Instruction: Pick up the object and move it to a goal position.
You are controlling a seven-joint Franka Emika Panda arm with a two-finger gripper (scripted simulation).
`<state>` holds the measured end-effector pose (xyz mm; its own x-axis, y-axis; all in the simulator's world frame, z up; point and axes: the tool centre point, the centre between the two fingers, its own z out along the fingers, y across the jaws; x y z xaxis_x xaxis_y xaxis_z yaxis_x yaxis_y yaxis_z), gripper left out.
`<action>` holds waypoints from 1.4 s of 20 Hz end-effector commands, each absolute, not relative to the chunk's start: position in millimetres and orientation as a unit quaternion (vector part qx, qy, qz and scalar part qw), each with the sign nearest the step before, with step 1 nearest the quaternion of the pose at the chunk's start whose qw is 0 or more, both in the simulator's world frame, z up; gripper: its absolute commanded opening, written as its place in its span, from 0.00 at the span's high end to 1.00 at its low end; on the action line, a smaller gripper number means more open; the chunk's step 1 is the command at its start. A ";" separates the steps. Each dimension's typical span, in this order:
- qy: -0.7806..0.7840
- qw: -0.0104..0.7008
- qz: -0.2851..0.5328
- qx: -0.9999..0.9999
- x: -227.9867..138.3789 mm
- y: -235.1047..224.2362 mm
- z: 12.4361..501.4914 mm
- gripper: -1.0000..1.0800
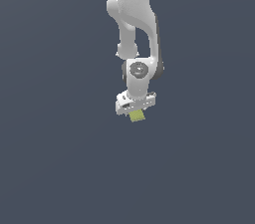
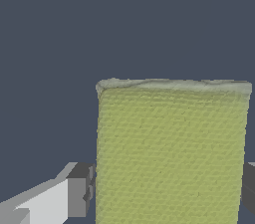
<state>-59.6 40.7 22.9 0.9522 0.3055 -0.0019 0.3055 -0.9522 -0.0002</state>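
- Yellow-green and faintly speckled, the block [image 1: 137, 115] sits right under the white hand [image 1: 135, 110]; in the exterior view only its lower end pokes out below the hand's body.
- In the wrist view you see the block [image 2: 172, 153] filling the space between the two dark finger pads [image 2: 82, 188], one on each side, both at or very near its side faces. I judge the hand closed on the block, though true contact at the far pad is cut off by the picture's edge.
- You are, by my reading, in the carry step: the block looks grasped, and what remains is moving it to the goal.
- No goal marker shows in either view, so you cannot tell from here which way to travel or how far along you are.
- Whether the block is lifted clear of the surface is also unclear: the dark blue-grey ground is featureless and casts no readable shadow.
- Your next move calls for a steady grip and a smooth translation, since the block is flat and could pivot between the pads.
- Your arm hangs down from the top of the exterior view, wrist pointing nearly straight down, the hand tilted a little so its exterior-view right end rides higher.
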 end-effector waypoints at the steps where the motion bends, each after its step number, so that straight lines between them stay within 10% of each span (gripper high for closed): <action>1: 0.155 0.000 0.000 0.988 -57.7 38.9 33.8 1.00; 28: 0.155 -0.001 0.000 0.988 -28.3 -2.0 292.0 1.00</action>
<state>-30.0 0.5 275.4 0.9518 0.3066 0.0002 0.3066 -0.9518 -0.0013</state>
